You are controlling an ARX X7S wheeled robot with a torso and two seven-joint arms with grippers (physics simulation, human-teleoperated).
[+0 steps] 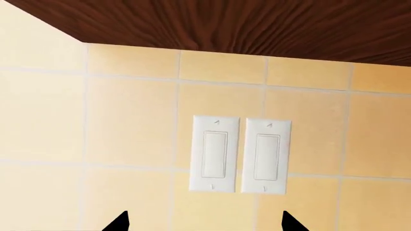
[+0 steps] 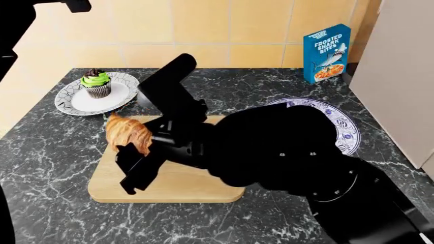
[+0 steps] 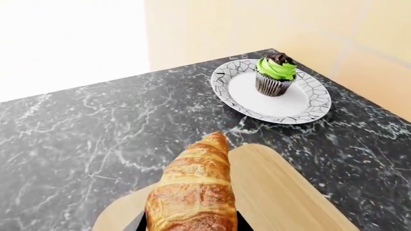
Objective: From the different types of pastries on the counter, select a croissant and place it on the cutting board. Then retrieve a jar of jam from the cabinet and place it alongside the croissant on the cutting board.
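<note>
My right gripper (image 2: 139, 152) is shut on the golden-brown croissant (image 2: 127, 133) and holds it just above the left part of the light wooden cutting board (image 2: 183, 185). In the right wrist view the croissant (image 3: 192, 192) fills the jaws, over the board (image 3: 282, 192). The chocolate cupcake with green frosting (image 2: 96, 83) sits on a white patterned plate (image 2: 74, 101) at the back left of the dark marble counter (image 2: 40, 168). My left gripper (image 1: 205, 222) is open and empty, raised and facing a tiled wall. The jar of jam is out of view.
A blue cereal box (image 2: 327, 53) stands at the back right. A round blue-patterned plate (image 2: 342, 127) lies right of the board, partly hidden by my arm. Two white light switches (image 1: 241, 155) sit on the wall under a dark wooden cabinet bottom (image 1: 224, 26).
</note>
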